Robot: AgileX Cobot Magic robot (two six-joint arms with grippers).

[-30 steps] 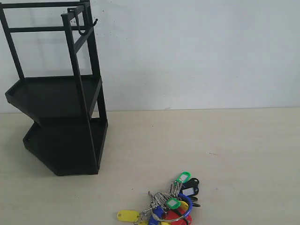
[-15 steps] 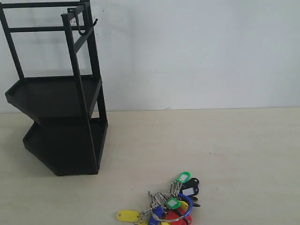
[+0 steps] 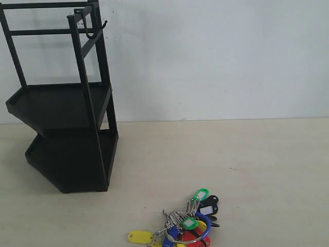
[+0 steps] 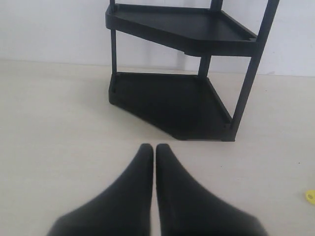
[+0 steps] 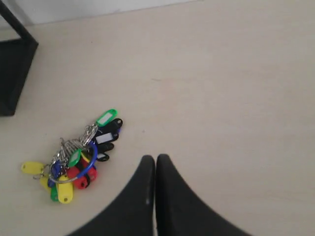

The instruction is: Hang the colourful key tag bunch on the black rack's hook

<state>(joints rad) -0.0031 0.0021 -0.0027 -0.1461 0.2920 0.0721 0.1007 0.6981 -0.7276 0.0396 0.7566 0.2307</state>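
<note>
The colourful key tag bunch lies flat on the table near the front edge; it also shows in the right wrist view as the key tag bunch, with its blue-sleeved ring on top. The black rack stands at the back left, its hook jutting from the top bar with nothing on it. My left gripper is shut and empty, in front of the black rack. My right gripper is shut and empty, beside the bunch and apart from it. Neither gripper appears in the exterior view.
A pale wooden table runs back to a white wall. One yellow tag of the bunch peeks in at the edge of the left wrist view. The rack's two trays hold nothing.
</note>
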